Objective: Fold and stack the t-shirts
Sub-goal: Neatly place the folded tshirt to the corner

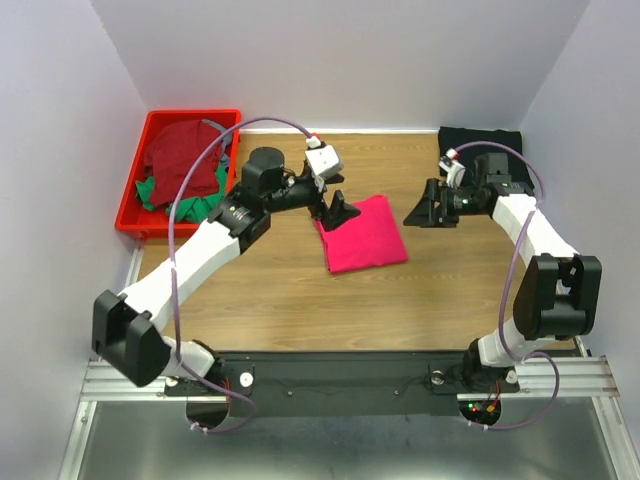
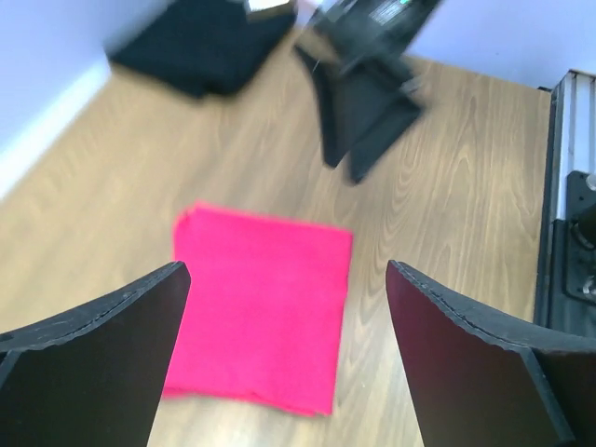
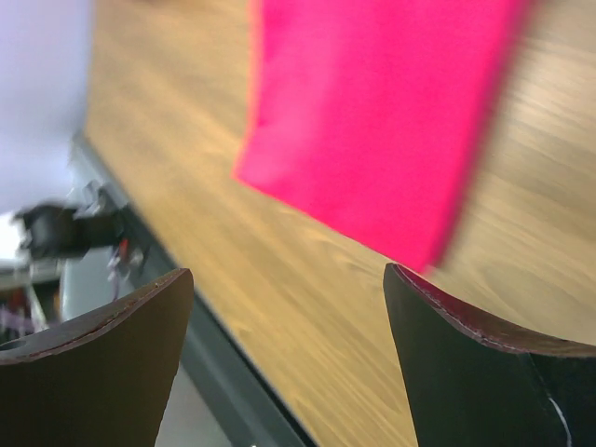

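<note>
A bright pink-red t-shirt (image 1: 365,235) lies folded into a flat square in the middle of the table; it shows in the left wrist view (image 2: 261,303) and the right wrist view (image 3: 372,112). A black folded t-shirt (image 1: 480,141) lies at the far right corner, also in the left wrist view (image 2: 200,42). Dark red (image 1: 185,150) and green (image 1: 180,200) t-shirts lie in the bin. My left gripper (image 1: 338,213) is open and empty at the pink shirt's left edge. My right gripper (image 1: 422,212) is open and empty, just right of the pink shirt.
A red plastic bin (image 1: 133,190) stands at the far left corner. White walls close in the table on three sides. A metal rail (image 1: 330,378) runs along the near edge.
</note>
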Available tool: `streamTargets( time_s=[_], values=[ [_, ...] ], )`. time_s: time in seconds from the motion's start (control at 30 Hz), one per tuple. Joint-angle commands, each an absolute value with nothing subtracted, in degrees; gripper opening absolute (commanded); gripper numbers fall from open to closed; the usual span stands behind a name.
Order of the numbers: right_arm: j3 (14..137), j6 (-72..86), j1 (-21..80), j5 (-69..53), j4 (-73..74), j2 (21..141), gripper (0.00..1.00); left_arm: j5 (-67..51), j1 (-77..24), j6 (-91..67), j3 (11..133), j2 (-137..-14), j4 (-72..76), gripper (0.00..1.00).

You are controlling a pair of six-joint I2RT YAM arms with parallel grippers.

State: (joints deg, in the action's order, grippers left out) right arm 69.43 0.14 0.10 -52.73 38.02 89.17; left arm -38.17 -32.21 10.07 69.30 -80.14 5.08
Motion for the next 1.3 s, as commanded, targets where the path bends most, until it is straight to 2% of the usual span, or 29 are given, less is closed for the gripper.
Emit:
streamTargets(
  time_s=[0.0,0.13,0.17,0.2,0.23,0.27,0.33,0.6,0.73,0.87,1.0,1.27],
  values=[
    [65.57,0.88,-3.59,-45.01,37.71,86.49,0.89,-29.7,-35.5,14.36,68.98,-81.81,2.03,0.99],
    [62.93,0.53,-4.83,-41.75,37.71,85.52,0.91,-44.81,-37.69,12.65,76.27,-90.42,-6.14,0.99],
    [62.06,0.88,-5.01,-40.62,37.44,85.34,0.91,-37.52,-39.53,11.96,78.29,-92.53,-6.41,0.99],
    [61.88,0.88,-5.1,-40.43,37.44,85.52,0.92,-34.83,-41.38,17.7,78.22,-92.55,-7.03,0.99],
    [61.53,0.7,-5.1,-40.52,37.35,85.6,0.92,-31.41,-43.4,20.28,76.92,-91.94,-3.72,0.99],
    [61.18,0.7,-5.1,-39.73,37.27,85.69,0.92,-22.42,-48.03,21.78,72.21,-90.98,-0.3,0.99],
    [59.86,1.23,-5.1,-38.94,36.39,86.13,0.93,-18.38,-50.88,25.46,67.52,-89.3,10.75,0.99],
    [56.25,8.94,-5.27,-36.56,31.38,88.06,0.95,5.51,-62.57,38.76,66.08,-102.1,18.89,0.99],
    [53.79,13.61,-5.19,-37.44,27.26,88.86,0.95,3.43,-62.67,36.56,68.12,-105.55,22.04,0.77],
    [53.52,16.43,-5.19,-36.83,25.05,90.34,0.95,5.01,-62.75,37.61,69.87,-109.94,22.76,0.66],
    [53.26,18.37,-5.19,-36.12,24.43,91.93,0.95,4.57,-62.67,39.99,70.66,-112.49,22.68,0.59],
    [50.19,24.69,-5.27,-38.67,18.12,94.3,0.93,3.6,-62.58,40.78,72.16,-116.63,21.89,0.54]
  ],
)
